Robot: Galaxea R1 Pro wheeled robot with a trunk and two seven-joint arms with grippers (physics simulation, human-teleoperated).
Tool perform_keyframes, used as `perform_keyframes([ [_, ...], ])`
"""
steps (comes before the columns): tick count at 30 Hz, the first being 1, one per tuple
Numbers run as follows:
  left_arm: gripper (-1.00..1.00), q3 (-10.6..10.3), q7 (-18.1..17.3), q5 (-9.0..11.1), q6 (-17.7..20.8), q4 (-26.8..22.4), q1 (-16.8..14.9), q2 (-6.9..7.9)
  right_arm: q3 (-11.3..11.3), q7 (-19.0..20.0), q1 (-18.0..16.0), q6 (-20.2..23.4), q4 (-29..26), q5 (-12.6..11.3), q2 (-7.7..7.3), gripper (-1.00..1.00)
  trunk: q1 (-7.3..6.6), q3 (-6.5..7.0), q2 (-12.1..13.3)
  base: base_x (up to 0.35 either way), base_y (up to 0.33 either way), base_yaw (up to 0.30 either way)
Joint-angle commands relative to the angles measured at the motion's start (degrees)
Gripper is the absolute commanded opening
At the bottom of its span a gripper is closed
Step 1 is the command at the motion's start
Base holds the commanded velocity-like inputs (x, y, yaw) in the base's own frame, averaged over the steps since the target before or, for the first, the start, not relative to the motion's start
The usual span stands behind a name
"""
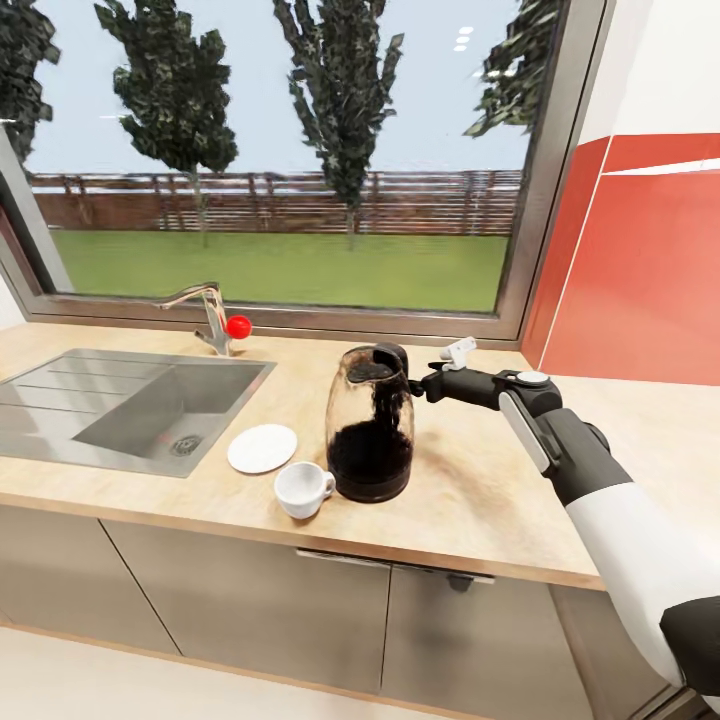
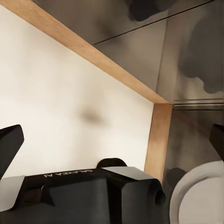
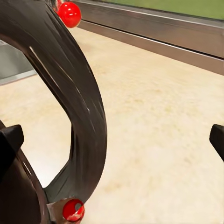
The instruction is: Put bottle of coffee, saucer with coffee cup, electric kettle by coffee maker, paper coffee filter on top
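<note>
The electric kettle, clear glass with a dark base and lid, stands upright on the wooden countertop. My right gripper reaches it from the right at handle height. In the right wrist view the gripper is open, and the black curved handle lies between its widely spread fingertips. A white saucer lies left of the kettle. A white coffee cup sits on the counter just in front of the saucer, close to the kettle's base. My left gripper is open, low over pale floor.
A steel sink with a tap and red knob lies at the left. A large window runs behind the counter, and a red wall panel stands at the right. Grey cabinet fronts sit below the counter edge.
</note>
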Motion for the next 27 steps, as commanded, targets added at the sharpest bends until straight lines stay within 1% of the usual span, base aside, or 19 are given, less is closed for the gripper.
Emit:
perform_keyframes([
  [1, 1.00, -0.30, -0.07, 0.11, -0.53, 0.05, -0.04, 0.01, 0.09, -0.09, -0.05, 0.45, -0.06, -0.61, -0.03, 1.00, 0.00, -0.06, -0.03, 0.032, 0.000, 0.000],
  [22, 1.00, -0.30, -0.07, 0.11, -0.53, 0.03, -0.05, 0.01, 0.09, -0.11, -0.05, 0.45, -0.06, -0.61, -0.01, 1.00, 0.00, -0.06, -0.03, 0.016, 0.000, 0.000],
  [27, 1.00, -0.30, -0.07, 0.11, -0.53, 0.04, -0.02, 0.01, 0.11, -0.12, -0.05, 0.45, -0.06, -0.61, -0.01, 1.00, 0.00, -0.06, -0.03, 0.098, 0.000, 0.000],
])
